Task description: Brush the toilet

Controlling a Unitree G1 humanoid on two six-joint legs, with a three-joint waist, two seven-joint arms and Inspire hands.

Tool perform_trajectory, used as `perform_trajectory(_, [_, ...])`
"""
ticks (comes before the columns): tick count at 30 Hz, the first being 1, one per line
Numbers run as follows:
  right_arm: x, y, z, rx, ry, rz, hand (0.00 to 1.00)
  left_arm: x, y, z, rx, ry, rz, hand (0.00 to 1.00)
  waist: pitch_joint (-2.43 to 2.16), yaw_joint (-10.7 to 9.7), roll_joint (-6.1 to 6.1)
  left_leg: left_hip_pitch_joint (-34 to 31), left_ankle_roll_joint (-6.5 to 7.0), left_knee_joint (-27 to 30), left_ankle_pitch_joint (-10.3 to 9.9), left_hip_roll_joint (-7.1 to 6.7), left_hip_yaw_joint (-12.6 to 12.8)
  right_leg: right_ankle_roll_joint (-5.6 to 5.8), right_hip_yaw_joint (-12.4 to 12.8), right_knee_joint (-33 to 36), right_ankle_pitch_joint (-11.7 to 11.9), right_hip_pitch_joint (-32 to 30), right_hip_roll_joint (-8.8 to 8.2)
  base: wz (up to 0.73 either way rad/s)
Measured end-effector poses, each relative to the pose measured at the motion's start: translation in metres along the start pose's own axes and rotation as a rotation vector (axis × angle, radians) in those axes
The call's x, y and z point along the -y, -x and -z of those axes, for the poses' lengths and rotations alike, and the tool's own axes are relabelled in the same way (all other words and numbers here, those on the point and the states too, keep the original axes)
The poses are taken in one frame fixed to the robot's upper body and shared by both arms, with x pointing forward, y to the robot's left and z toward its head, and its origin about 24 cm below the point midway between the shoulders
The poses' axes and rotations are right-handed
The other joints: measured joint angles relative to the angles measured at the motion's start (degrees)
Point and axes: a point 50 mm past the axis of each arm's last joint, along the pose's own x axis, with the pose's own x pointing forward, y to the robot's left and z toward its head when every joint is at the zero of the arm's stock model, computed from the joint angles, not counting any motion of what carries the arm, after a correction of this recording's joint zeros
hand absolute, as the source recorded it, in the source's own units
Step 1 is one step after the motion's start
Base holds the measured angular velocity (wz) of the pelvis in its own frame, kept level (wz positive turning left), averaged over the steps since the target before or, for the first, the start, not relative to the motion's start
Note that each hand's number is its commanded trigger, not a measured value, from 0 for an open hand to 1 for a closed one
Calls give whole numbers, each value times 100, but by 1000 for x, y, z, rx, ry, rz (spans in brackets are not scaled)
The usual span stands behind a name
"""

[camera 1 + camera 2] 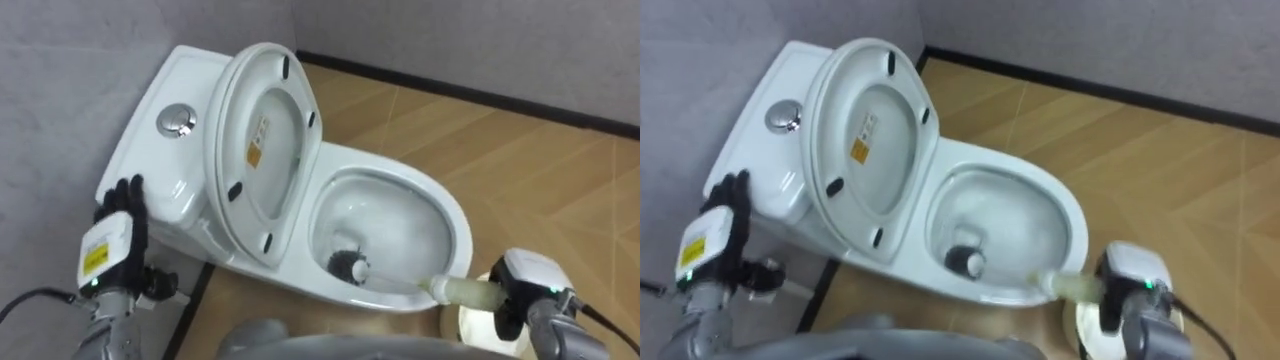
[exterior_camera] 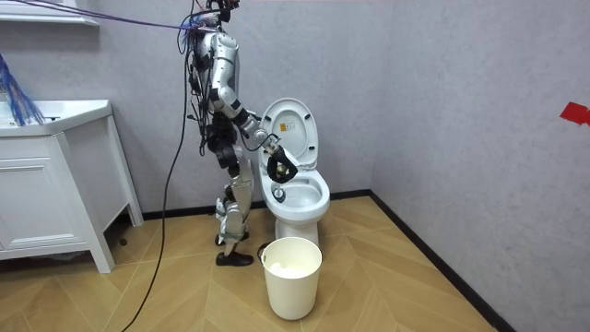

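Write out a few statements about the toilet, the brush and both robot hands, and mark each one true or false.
1. The lid is raised. True.
2. The brush head lies on the floor. False: it is down inside the bowl.
3. The right robot hand is closed round the brush handle. True.
4. The left robot hand presses the flush button. False: it is at the outer edge of the tank, apart from the button, fingers straight.
5. A white bucket stands on the floor near the toilet. True.

Left hand (image 1: 115, 232) raised, fingers straight; right hand (image 1: 530, 275) low, fingers clasping brush handle (image 1: 466, 292)
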Motion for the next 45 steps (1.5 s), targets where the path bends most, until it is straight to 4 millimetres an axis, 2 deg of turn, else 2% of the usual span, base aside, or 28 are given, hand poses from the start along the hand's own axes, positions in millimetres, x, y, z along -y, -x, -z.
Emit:
perform_trajectory(3, [-7,3,1,-18,-41,-25,100,9,12,16,-116,79,6,0,0,-6,1,181,-2,-53,-10,-3,1,1,-12,-98,-1,197,15,1])
perform_trajectory(6, [-8,1,-2,-16,-59,-28,100,26,25,45,-315,124,124,0,-4,-65,-27,195,-3,-91,-26,-4,-6,4,-140,-130,-2,272,21,19])
perform_trajectory(8, [-12,0,-4,-20,-87,-38,100,42,43,64,-468,160,225,0,-9,-55,-38,254,-5,-144,-77,10,-42,27,-169,-186,11,323,58,19])
perform_trajectory(11, [-13,-2,-3,-39,-144,-37,100,54,64,79,-583,200,321,0,55,-5,-58,421,-3,-249,-121,-19,-154,85,-210,-221,-2,451,57,19])
perform_trajectory(13, [-11,-3,-2,-46,-188,-27,100,58,69,84,-617,205,378,0,59,-61,-61,438,15,-250,-137,-52,-181,137,-214,-315,-30,547,51,30])
perform_trajectory(18, [-7,-4,0,-45,-341,5,100,64,71,87,-662,209,455,0,67,-111,-73,524,26,-307,-144,-63,-82,205,-132,-308,-31,570,42,4])
perform_trajectory(21, [-6,-3,2,-41,-380,36,100,65,73,90,-691,212,467,0,65,-248,-94,662,32,-483,-141,-62,43,220,10,-301,-19,564,48,-24])
perform_trajectory(27, [0,5,13,-72,-496,141,100,75,77,86,-728,261,488,0,59,-609,-96,924,33,-610,-140,-38,433,236,490,-282,10,566,70,-44])
perform_trajectory(29, [8,7,14,-78,-535,206,100,74,70,81,-711,272,498,0,57,-711,-92,999,33,-638,-140,-16,557,219,681,-286,35,570,88,-51])
perform_trajectory(31, [14,7,13,-75,-563,252,100,73,65,79,-698,279,499,0,57,-782,-91,1061,32,-644,-141,-7,564,209,811,-300,62,584,104,-46])
perform_trajectory(34, [17,10,14,-71,-580,297,100,73,59,74,-682,287,504,0,50,-954,-95,1125,31,-660,-142,3,691,209,975,-296,88,595,129,-29])
perform_trajectory(35, [15,10,15,-76,-596,297,100,73,59,75,-685,287,507,0,49,-985,-94,1161,30,-690,-144,18,712,205,1063,-296,94,592,148,-31])
perform_trajectory(39, [2,12,20,-119,-618,274,100,75,64,79,-717,278,521,0,34,-1144,-93,1189,35,-693,-163,56,881,200,1158,-296,99,583,168,-19])
perform_trajectory(41, [-11,14,23,-157,-650,233,100,76,67,81,-734,270,528,0,33,-1202,-90,1198,35,-694,-165,84,998,197,1218,-297,101,569,177,-15])
perform_trajectory(45, [-21,14,22,-186,-705,197,100,78,70,83,-752,258,539,0,31,-1250,-51,1236,35,-724,-170,86,1011,193,1320,-292,105,551,191,-15])
